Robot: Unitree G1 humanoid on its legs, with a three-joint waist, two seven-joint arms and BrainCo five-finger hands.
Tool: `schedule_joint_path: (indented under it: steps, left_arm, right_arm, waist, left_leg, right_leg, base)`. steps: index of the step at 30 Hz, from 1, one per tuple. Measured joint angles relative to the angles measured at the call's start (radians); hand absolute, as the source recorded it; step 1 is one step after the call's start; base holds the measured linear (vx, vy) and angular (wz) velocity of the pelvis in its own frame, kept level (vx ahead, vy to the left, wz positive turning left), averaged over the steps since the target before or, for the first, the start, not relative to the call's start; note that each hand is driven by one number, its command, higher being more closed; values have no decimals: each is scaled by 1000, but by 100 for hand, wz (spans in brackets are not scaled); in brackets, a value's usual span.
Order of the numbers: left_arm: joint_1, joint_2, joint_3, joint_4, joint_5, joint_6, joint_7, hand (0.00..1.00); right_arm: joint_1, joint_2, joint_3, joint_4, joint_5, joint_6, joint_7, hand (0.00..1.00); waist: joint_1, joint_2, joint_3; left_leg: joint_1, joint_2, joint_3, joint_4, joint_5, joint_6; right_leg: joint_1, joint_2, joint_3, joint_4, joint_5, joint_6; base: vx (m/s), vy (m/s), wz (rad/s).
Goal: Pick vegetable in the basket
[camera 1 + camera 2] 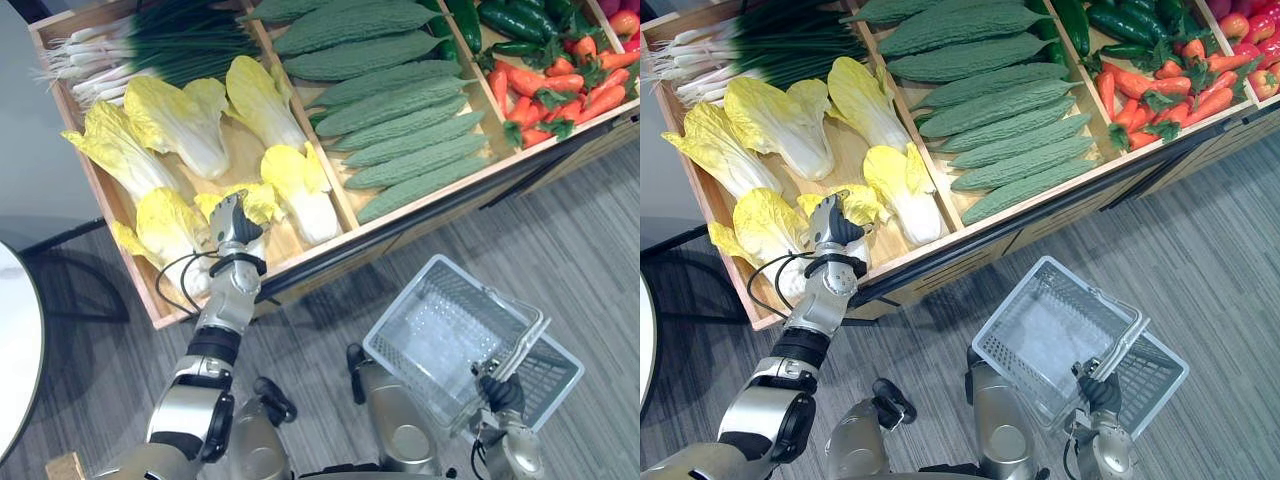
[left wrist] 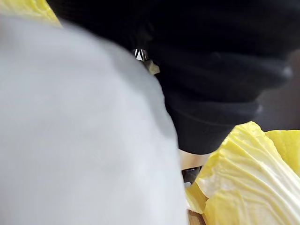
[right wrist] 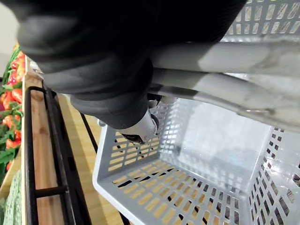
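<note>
Left hand (image 1: 232,222): down on a napa cabbage (image 1: 262,200) by the front edge of the wooden stall (image 1: 330,245), leftmost compartment; finger closure impossible to tell.
Right hand (image 1: 500,392): curled round the handle (image 1: 525,345).
Grey basket (image 1: 440,330): hanging tilted below the stall's front edge.

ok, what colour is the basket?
Light grey, a perforated plastic basket with a matching grey handle. It shows best in the left eye view.

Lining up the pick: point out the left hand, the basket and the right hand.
left hand (image 1: 233,228), left eye view, back of the hand.
basket (image 1: 440,325), left eye view, bare mesh floor.
right hand (image 1: 500,392), left eye view, dark cover below the handle.
</note>
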Motion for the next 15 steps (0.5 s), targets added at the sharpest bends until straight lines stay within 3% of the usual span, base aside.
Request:
schedule_joint_path:
  steps: [10,15]
  left_arm:
    - [231,-5,17,-328,-8,-18,-17,100]
    - [354,-57,13,-486,-27,-50,-13,100]
  right_arm:
    - [0,3,-48,3,0,0,-17,100]
    - [0,4,-110,4,-2,0,-16,100]
  waist:
    - [-4,20,5]
    - [-5,32,-16]
  left_leg:
    - [45,-46,-61,-43,9,-2]
    - [70,-70,-82,-56,7,1]
  right_leg:
    - [77,-36,-56,-15,-25,20]
    - [114,-50,-79,-15,-41,27]
  base:
    - [43,5,20]
    - [10,-1,16]
